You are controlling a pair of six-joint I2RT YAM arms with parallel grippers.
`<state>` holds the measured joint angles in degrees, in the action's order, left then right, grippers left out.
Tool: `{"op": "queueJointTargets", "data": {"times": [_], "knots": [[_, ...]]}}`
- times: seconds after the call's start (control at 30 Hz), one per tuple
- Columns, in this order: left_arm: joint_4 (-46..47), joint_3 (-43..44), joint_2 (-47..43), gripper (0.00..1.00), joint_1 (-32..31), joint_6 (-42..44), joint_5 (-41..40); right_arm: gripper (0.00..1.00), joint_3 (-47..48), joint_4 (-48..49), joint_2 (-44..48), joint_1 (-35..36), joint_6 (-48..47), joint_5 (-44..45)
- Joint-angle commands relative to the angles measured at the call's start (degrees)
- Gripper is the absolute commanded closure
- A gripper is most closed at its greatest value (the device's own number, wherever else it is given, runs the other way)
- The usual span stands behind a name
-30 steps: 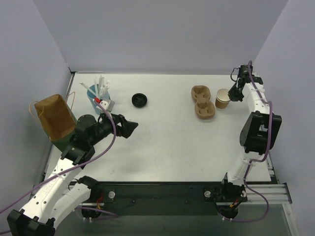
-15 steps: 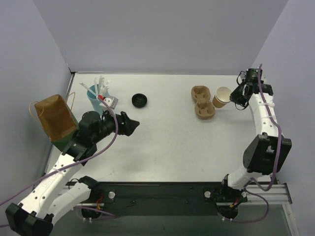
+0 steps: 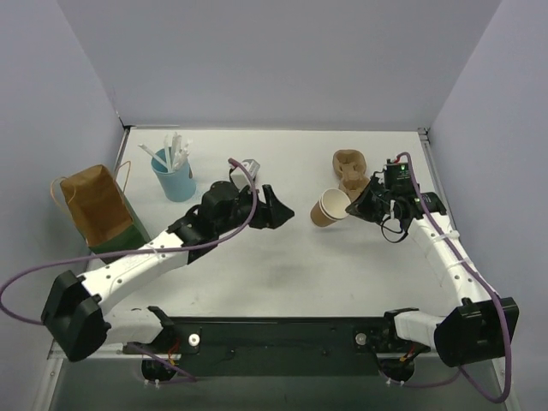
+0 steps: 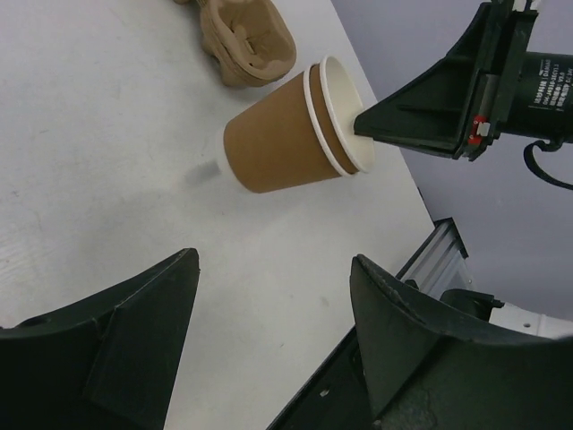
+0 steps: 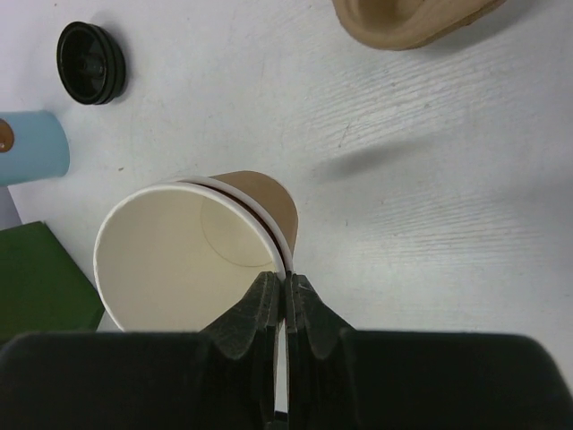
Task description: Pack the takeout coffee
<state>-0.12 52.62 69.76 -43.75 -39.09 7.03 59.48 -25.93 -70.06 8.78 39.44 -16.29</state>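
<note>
The tan paper cup point(image 3: 330, 207) has no lid and hangs tilted on its side above the table centre. My right gripper point(image 3: 353, 205) is shut on its rim; the right wrist view shows the fingers pinching the rim point(image 5: 286, 279) and the cream inside point(image 5: 179, 260). The black lid point(image 5: 91, 61) lies apart on the table; my left arm hides it in the top view. My left gripper point(image 3: 278, 210) is open and empty, just left of the cup, facing its base point(image 4: 277, 134). Its own gap point(image 4: 273, 260) holds nothing.
The brown pulp carrier point(image 3: 351, 167) lies behind the cup, also in the left wrist view point(image 4: 242, 40). The blue cup of straws point(image 3: 175, 175) and the green paper bag point(image 3: 92, 201) with a brown inside stand at the left. The table's near edge shows below.
My right gripper lifted the cup from beside the carrier and carried it left and nearer, tilting it. My left arm swung right to the centre, facing the cup.
</note>
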Motion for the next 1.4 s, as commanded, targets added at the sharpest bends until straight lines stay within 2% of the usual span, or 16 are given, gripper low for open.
{"op": "queueJointTargets", "data": {"times": [0.0,0.1,0.2,0.4,0.7,1.37], "knots": [[14.0,0.1,5.5,0.22,-3.0,-6.2,-0.5,1.0,-2.3,3.2,4.6,1.9,3.0,-2.0],[17.7,1.6,9.9,0.22,-4.8,-7.0,-0.2,1.0,-4.1,3.6,5.7,2.2,3.3,-3.0],[17.5,4.2,14.8,0.23,-6.1,-6.7,-1.0,1.0,-5.1,4.0,6.6,2.4,3.4,-3.2],[20.6,5.0,18.4,0.25,-6.4,-8.0,-1.8,1.0,-5.8,4.0,7.4,2.6,3.2,-3.6],[25.0,3.4,19.2,0.25,-6.4,-9.2,-0.9,1.0,-6.3,4.2,7.8,2.6,3.2,-3.6],[27.7,0.2,19.8,0.26,-6.4,-9.5,-1.6,1.0,-6.8,4.5,8.0,2.4,3.1,-2.4]]}}
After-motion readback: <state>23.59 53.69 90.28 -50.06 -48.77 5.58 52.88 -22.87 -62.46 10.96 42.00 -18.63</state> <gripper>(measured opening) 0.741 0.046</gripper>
